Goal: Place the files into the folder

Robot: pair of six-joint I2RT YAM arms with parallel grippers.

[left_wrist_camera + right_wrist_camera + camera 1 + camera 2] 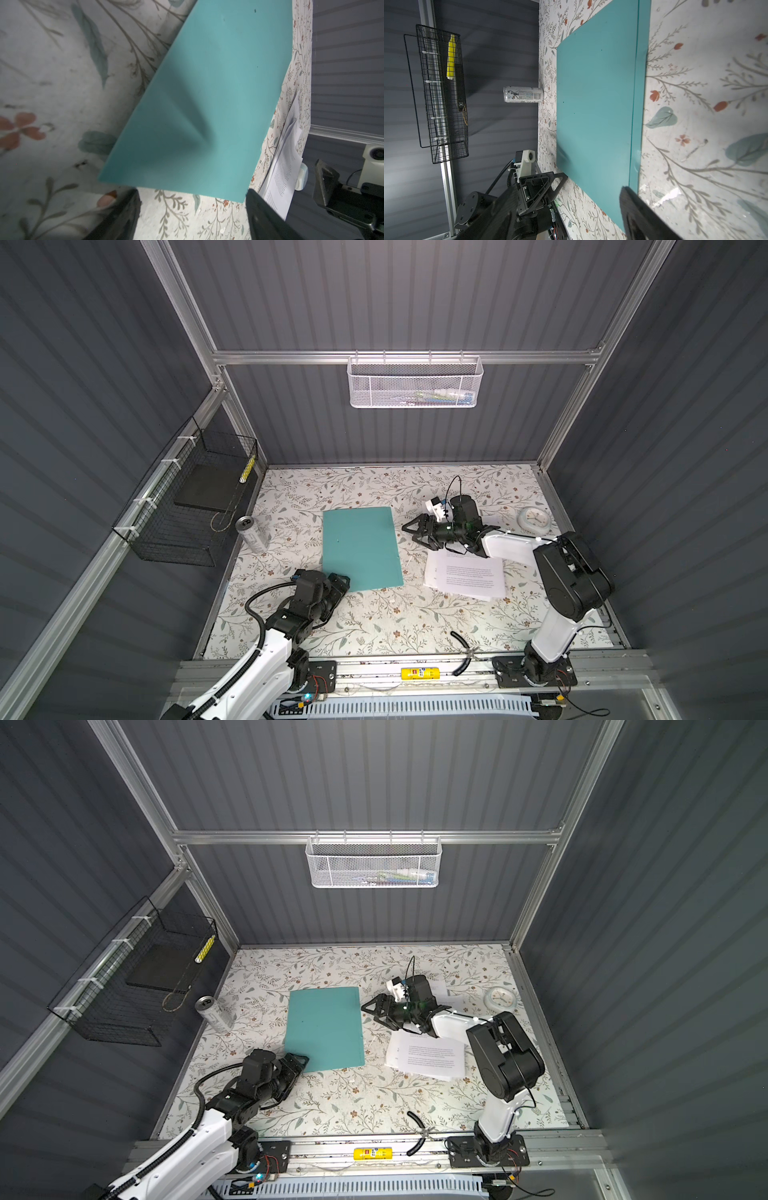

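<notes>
**Top views showed a closed folder flanked by two open-fingered arms**

In both top views the folder (361, 549) (324, 1027) lay flat and shut near the middle of the floral surface (374, 626). The files (465, 576) sat as a loose stack of white printed sheets just beside it on the right, partly under the right arm. None were inside yet.

The left fingers (124, 214) were spread apart and grasped nothing. In the left wrist view they straddled the folder's near edge by its left corner, probably to steady that corner. The right fingers (412, 524) were also released and empty, pointing at the folder's right long edge. That looked like the opening side, so the placement probably prepared a lift of the cover while the other arm held the folder down.

The folder was thin teal card. In the right wrist view its top cover (596, 104) stopped short of the back cover, leaving a narrow strip exposed along that edge. The left wrist view showed a soft crease in the cover near the corner, along with a few dark specks.
</notes>
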